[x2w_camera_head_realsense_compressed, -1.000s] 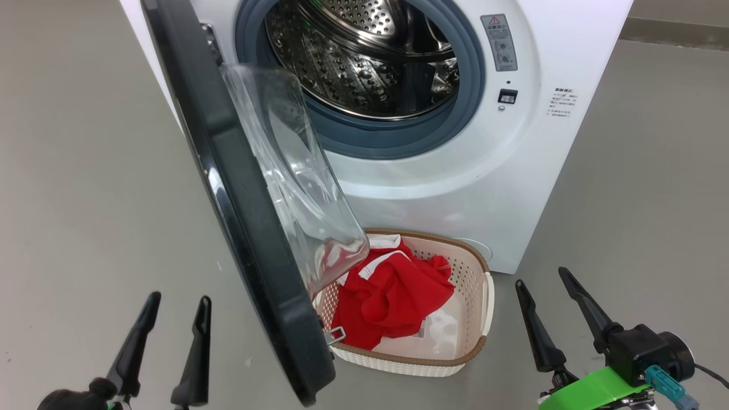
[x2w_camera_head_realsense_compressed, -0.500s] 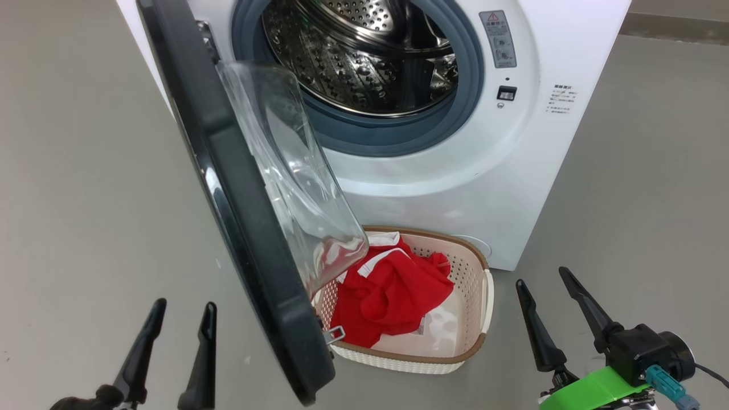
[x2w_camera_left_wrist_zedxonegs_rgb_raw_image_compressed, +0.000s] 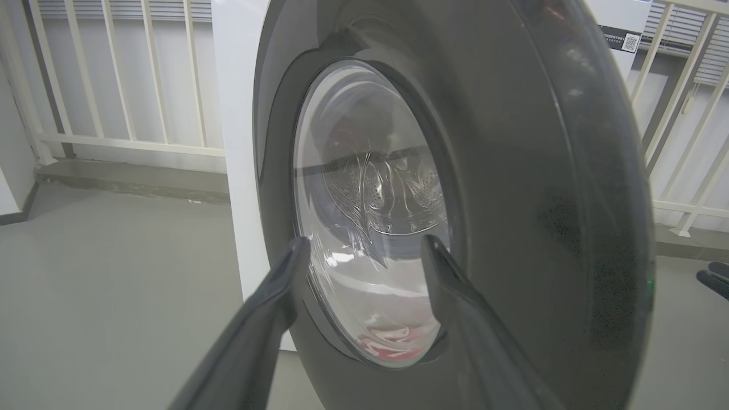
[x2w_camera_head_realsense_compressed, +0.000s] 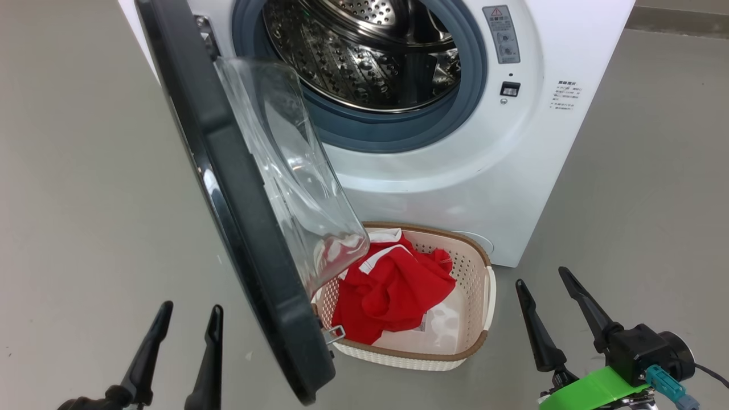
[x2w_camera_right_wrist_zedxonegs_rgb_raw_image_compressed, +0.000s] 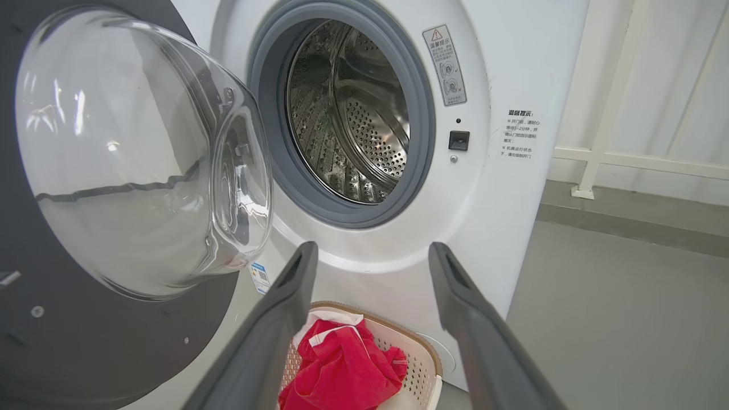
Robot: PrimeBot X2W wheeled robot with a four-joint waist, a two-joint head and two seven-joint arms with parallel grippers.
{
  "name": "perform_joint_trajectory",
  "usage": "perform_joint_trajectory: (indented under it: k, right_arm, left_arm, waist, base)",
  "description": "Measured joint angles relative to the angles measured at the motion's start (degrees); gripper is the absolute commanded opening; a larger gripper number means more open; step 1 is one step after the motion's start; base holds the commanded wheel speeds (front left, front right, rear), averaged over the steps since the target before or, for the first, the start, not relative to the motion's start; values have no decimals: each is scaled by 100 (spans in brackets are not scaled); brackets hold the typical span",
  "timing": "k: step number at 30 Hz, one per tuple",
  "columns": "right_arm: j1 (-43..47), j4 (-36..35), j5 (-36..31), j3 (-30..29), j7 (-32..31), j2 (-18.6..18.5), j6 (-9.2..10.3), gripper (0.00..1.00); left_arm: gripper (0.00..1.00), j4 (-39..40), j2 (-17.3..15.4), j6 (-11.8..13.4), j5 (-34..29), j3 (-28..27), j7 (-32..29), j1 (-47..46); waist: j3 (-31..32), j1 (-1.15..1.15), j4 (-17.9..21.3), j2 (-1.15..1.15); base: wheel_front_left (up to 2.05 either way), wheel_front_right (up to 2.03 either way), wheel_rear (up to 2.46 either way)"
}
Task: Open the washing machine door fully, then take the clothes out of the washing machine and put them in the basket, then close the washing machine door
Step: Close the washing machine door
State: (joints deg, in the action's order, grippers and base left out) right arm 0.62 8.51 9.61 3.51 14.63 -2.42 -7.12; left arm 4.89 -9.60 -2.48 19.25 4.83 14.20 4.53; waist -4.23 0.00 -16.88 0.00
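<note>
Edging toward the washing machine door [x2w_camera_head_realsense_compressed: 245,228], the left gripper [x2w_camera_head_realsense_compressed: 192,307] gapes empty; the right gripper [x2w_camera_head_realsense_compressed: 541,277] too. Left wrist view shows the door's outer face, possibly clothes [x2w_camera_left_wrist_zedxonegs_rgb_raw_image_compressed: 393,345] behind.

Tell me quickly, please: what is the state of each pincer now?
Left pincer: open, holding nothing.
Right pincer: open, holding nothing.

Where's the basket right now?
In the head view the basket sits on the floor before the washing machine, its left part behind the open door, red clothes inside.
</note>
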Motion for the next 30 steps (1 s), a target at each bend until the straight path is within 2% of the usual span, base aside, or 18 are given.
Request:
perform_joint_trajectory:
  k: [8,9,10,12,16,22,26,30]
  right_arm:
    - [-1,-1,0,-2,0,0,0,100]
    - [-1,-1,0,-7,0,0,0,100]
    - [-1,0,0,-12,0,0,0,100]
    - [-1,0,0,-27,0,0,0,100]
    - [-2,0,0,-53,0,-1,0,100]
    - [-5,2,0,-63,0,0,0,100]
    - [-59,7,0,-58,0,-1,0,100]
    - [-111,7,0,-25,0,-1,0,100]
  left_arm:
    - [100,5,-12,49,0,12,-7,-2]
    - [59,7,-27,49,-12,22,-36,-2]
    - [3,5,-37,51,-12,30,-60,-2]
    - [0,7,-16,51,63,22,-109,-3]
    - [0,91,234,22,776,-145,-155,-23]
    - [0,328,478,-167,2662,-592,-747,-355]
    - [0,503,479,-267,3765,-847,-1220,-698]
    - [0,571,499,-256,5079,-984,-1947,-994]
  waist:
    - [-22,0,1,0]
    - [-27,0,3,0]
    - [-30,0,4,0]
    - [-35,0,6,0]
    - [-39,0,1,0]
    - [-41,0,-26,0]
    - [-68,0,-28,0]
    - [-117,0,-7,0]
  base:
    - [0,0,0]
    - [0,0,0]
    - [0,0,0]
    - [0,0,0]
    - [0,0,0]
    - [0,0,0]
    - [0,0,0]
    - [0,0,0]
